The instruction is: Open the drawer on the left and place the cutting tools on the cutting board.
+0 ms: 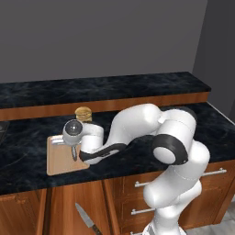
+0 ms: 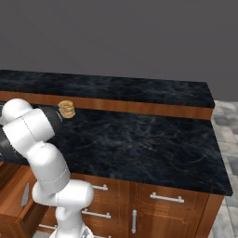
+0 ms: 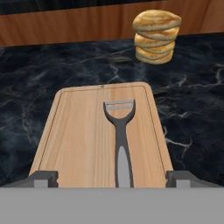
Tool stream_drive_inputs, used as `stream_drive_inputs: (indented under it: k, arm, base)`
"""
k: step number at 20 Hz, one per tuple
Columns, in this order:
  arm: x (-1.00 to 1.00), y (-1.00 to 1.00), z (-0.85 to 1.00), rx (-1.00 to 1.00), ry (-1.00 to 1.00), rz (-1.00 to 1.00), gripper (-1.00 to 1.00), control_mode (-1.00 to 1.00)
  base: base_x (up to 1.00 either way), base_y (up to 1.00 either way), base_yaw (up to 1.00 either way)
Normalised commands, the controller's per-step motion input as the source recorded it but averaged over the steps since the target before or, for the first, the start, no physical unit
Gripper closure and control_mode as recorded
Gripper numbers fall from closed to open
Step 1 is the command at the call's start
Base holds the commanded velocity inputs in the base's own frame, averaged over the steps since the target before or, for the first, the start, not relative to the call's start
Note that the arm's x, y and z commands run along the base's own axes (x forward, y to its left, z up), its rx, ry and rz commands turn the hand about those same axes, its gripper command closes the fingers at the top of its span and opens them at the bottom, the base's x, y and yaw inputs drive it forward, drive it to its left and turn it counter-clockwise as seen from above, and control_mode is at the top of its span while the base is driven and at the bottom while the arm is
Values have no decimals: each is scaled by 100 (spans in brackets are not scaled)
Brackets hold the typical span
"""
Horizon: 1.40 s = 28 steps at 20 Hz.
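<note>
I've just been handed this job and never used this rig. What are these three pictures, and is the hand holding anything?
One white robot arm works at a kitchen counter. Two pictures come from cameras behind it, left and right; the third looks out from the hand itself. The peeler lies flat on the cutting board, between the hand's wide-open fingers, so nothing is held. A small round stack sits beyond the board. The knife lies in the open drawer below.

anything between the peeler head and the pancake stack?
No object: only cutting board wood beyond the peeler, then bare dark counter up to the pancake stack, per hand view.
</note>
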Motion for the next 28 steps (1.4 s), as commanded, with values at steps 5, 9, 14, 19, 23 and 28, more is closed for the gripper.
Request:
stream_drive_inputs:
  k: [5, 9, 14, 19, 23, 28]
  arm:
    - [0, 0, 0, 0, 0, 0, -100, -100]
    - [0, 0, 0, 0, 0, 0, -100, -100]
    - [0, 0, -9, 1, -8, 0, -100, -100]
    - [0, 0, 0, 0, 0, 0, -100, -100]
    - [0, 1, -1, 0, 0, 0, -100, -100]
    - [-56, 19, -3, 0, -3, 2, -100, -100]
  base:
    - [0, 0, 0]
    - [0, 0, 0]
    - [0, 0, 0]
    - [0, 0, 0]
    - [0, 0, 0]
    - [0, 0, 0]
